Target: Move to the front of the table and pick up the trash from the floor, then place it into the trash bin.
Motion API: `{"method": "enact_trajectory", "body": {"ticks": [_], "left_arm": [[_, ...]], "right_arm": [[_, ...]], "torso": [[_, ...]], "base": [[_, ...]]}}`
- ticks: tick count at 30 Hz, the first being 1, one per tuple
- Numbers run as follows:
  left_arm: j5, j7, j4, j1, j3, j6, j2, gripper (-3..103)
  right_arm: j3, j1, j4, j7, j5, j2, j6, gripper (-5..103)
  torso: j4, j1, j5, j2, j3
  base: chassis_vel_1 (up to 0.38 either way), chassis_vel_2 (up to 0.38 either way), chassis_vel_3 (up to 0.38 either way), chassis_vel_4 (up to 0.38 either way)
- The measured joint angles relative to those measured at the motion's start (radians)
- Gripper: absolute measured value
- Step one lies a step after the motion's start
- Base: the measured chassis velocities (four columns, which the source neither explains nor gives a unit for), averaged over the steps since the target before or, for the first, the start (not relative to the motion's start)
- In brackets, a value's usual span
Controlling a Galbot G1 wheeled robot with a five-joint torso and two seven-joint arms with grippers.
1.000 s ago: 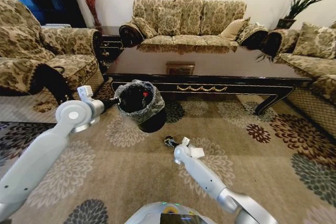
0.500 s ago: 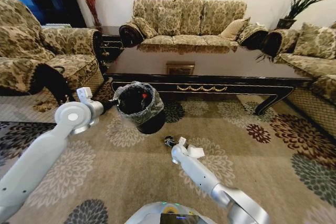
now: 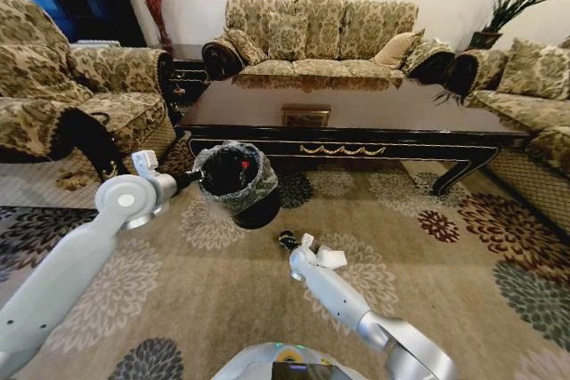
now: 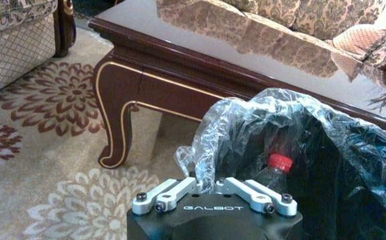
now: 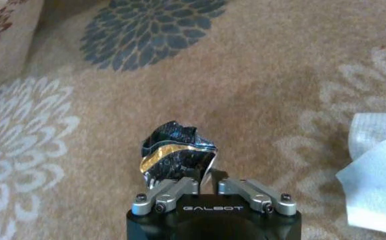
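The black trash bin (image 3: 258,186), lined with a greyish bag (image 4: 246,115), hangs tilted in front of the dark table (image 3: 356,113). My left gripper (image 3: 190,177) (image 4: 206,181) is shut on its bag-covered rim. A clear bottle with a red cap (image 4: 279,162) lies inside the bin. On the patterned floor (image 3: 223,282), my right gripper (image 3: 300,244) (image 5: 206,175) is down at a small dark crumpled piece (image 3: 286,239) (image 5: 176,152), with its fingertips closing on the piece's near edge. Crumpled white paper (image 3: 333,258) (image 5: 379,195) lies just beside that gripper.
The table's curved leg (image 4: 113,130) stands close behind the bin. Patterned sofas (image 3: 312,37) ring the table at the left, back and right. Open carpet lies on both sides of the right arm.
My right gripper has slid a little to the left, up to the dark piece. The left arm and the bin have hardly moved.
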Motion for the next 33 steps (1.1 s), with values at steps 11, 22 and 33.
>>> {"method": "enact_trajectory", "body": {"ticks": [11, 22, 33], "left_arm": [[0.000, 0.001, 0.000, 0.006, -0.004, 0.000, 0.004, 4], [0.007, 0.002, 0.015, -0.012, 0.018, 0.000, -0.004, 4], [0.009, 0.003, 0.014, -0.005, 0.012, 0.000, 0.001, 4]], "right_arm": [[-0.006, -0.003, -0.015, -0.013, -0.031, 0.012, 0.004, 0], [-0.002, -0.007, 0.003, -0.020, -0.047, -0.005, 0.018, 14], [-0.020, -0.003, 0.003, -0.087, -0.065, 0.020, 0.093, 57]], "torso": [[0.0001, 0.000, 0.0001, 0.000, 0.000], [-0.0002, 0.000, 0.0000, 0.000, 0.000], [0.0000, 0.000, 0.0000, 0.000, 0.000]], "base": [[0.000, 0.000, 0.000, 0.000], [0.000, 0.000, 0.000, 0.000], [0.000, 0.000, 0.000, 0.000]]}}
